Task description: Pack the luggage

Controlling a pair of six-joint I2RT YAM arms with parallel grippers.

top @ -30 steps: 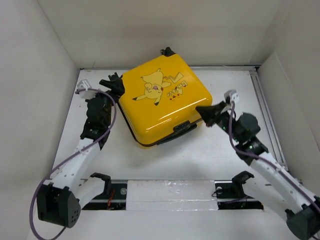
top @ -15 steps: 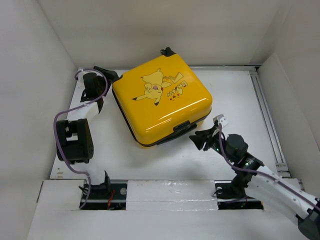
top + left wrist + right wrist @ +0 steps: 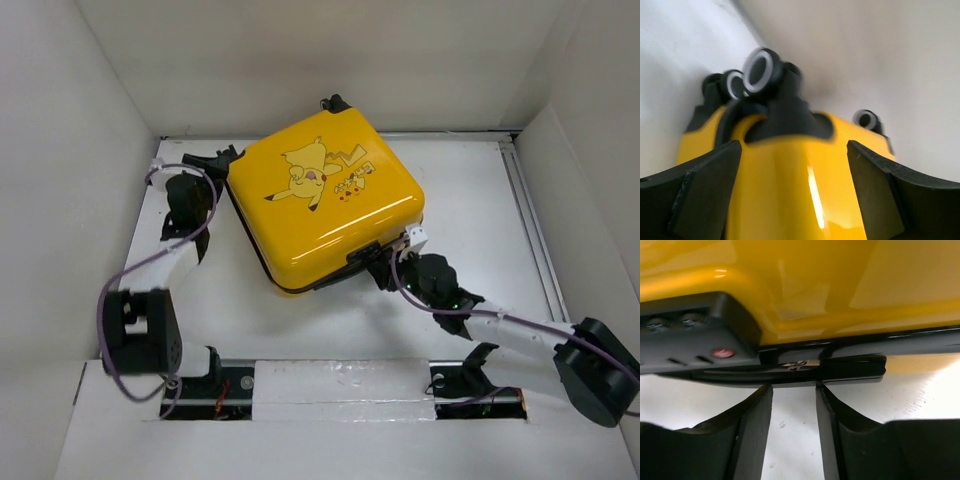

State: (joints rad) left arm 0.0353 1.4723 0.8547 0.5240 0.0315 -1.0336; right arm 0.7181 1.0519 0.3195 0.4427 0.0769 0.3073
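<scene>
1. Luggage (image 3: 325, 205), the closed yellow Pikachu suitcase, lies flat at the back middle of the white table (image 3: 470, 190), just where it lay half a second ago.
2. The right gripper (image 3: 378, 272) has moved in from off the near-right corner to the front edge, beside the black lock block (image 3: 695, 335). Its jaws stand slightly apart and empty, tips just below the zip pull (image 3: 799, 365).
3. The left gripper (image 3: 222, 160) is at the back-left wheeled corner, jaws wide apart either side of the shell near a caster wheel (image 3: 757, 75). Its elbow has swung nearer the base.
</scene>
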